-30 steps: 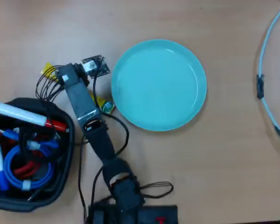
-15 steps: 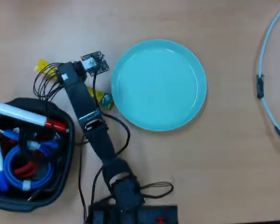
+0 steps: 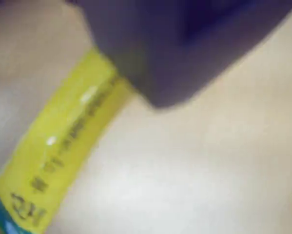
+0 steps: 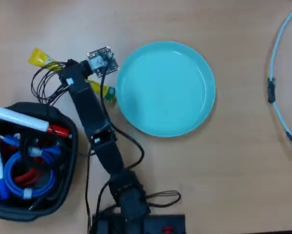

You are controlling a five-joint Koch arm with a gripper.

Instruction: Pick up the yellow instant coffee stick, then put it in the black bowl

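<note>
The yellow instant coffee stick (image 3: 63, 146) is held slanted above the wooden table, its green end at the lower left of the wrist view. A dark, blurred finger (image 3: 165, 58) covers its upper end. In the overhead view the stick (image 4: 39, 58) shows on both sides of my gripper (image 4: 71, 76), which sits over its middle; the green end lies close to the teal plate. The jaws are shut on the stick. The black bowl (image 4: 71, 146) stands at the lower left, beside my arm.
A round teal plate (image 4: 160, 87) lies right of the gripper. The bowl holds a white marker with a red cap (image 4: 24, 120), a blue marker and coiled blue cable (image 4: 29, 170). Black wires loop left of the gripper. A light blue cable (image 4: 277, 97) runs along the right edge.
</note>
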